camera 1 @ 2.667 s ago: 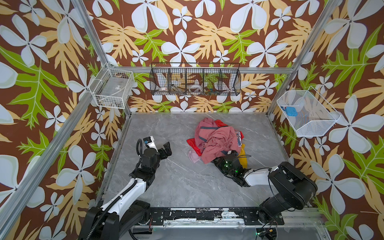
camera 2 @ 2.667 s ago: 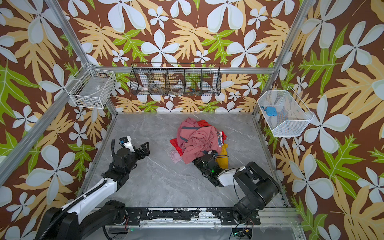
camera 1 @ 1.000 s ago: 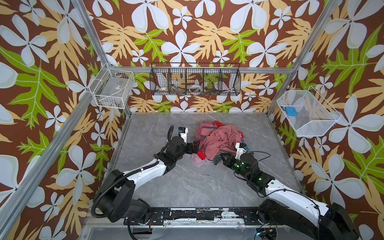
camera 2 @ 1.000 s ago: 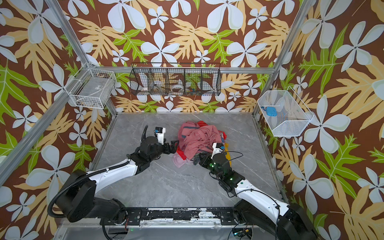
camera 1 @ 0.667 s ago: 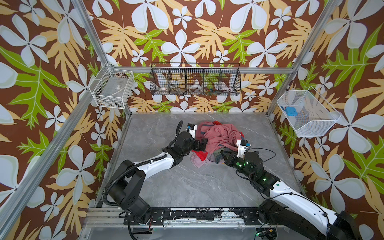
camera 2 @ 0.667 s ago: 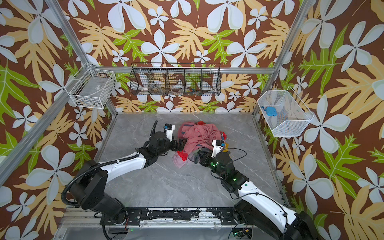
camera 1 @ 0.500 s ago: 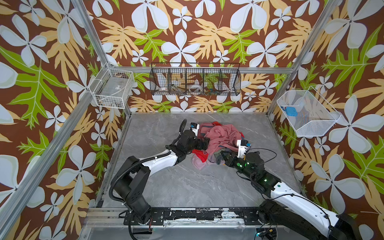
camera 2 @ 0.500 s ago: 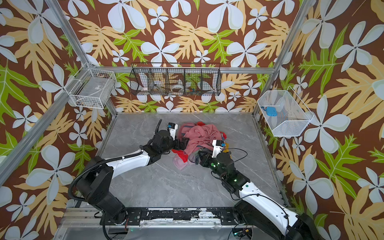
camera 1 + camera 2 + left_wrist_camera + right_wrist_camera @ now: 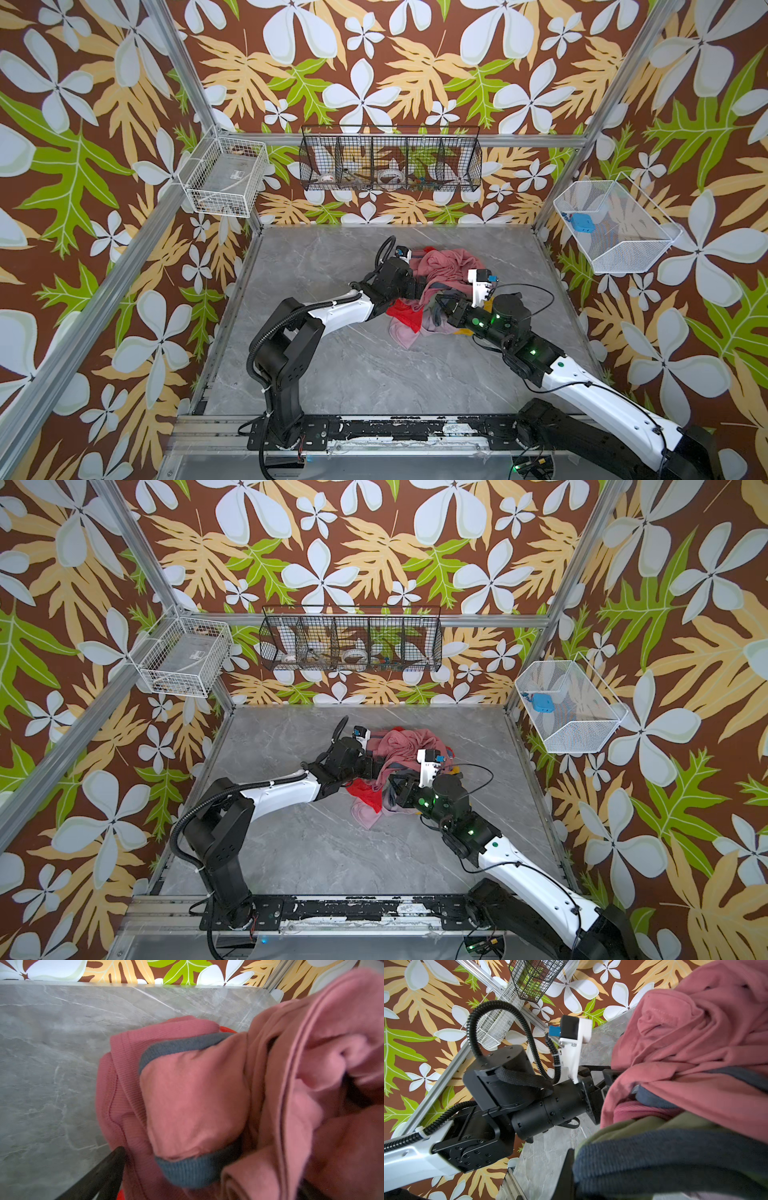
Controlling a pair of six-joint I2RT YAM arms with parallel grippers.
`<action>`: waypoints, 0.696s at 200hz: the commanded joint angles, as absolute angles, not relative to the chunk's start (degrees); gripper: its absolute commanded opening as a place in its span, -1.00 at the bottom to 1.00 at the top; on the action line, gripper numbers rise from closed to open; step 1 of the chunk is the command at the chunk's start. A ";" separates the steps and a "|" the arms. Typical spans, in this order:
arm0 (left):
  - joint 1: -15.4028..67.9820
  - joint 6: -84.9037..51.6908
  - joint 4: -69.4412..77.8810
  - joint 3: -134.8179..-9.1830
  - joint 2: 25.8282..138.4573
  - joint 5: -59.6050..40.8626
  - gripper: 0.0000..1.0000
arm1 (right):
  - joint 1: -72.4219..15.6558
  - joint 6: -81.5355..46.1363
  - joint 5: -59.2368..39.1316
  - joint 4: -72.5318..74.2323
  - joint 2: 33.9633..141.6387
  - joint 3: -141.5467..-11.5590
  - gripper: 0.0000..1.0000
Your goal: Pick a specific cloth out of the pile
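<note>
— Well, where's the cloth (image 9: 633, 1126)?
— Mostly buried under the pile (image 9: 446, 266) on the worktop (image 9: 324, 266); only green fabric and grey-blue trim show, blurred. The right end effector (image 9: 441, 306) is clamped on that trim. The left end effector (image 9: 417, 287), jaws apart, has one tip hidden in pink folds.

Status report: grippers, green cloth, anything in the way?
Left gripper open at pink garment. Right gripper shut on cloth. Pink garment lies over it.
</note>
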State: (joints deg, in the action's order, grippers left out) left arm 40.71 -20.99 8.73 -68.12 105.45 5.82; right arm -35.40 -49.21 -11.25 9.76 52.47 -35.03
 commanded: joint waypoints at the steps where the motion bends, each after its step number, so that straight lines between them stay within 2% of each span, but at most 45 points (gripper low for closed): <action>1: 40.87 -21.25 4.24 -69.09 106.67 8.65 1.00 | -35.72 -47.19 -15.53 15.54 52.06 -37.40 -1.00; 139: 40.87 -20.75 0.09 -73.08 110.13 10.93 1.00 | -35.64 -42.20 -15.55 10.13 51.58 -47.55 -1.00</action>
State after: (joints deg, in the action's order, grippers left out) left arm 40.82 -21.34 4.14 -72.84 109.51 8.84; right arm -35.59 -44.51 -13.17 2.07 51.57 -45.28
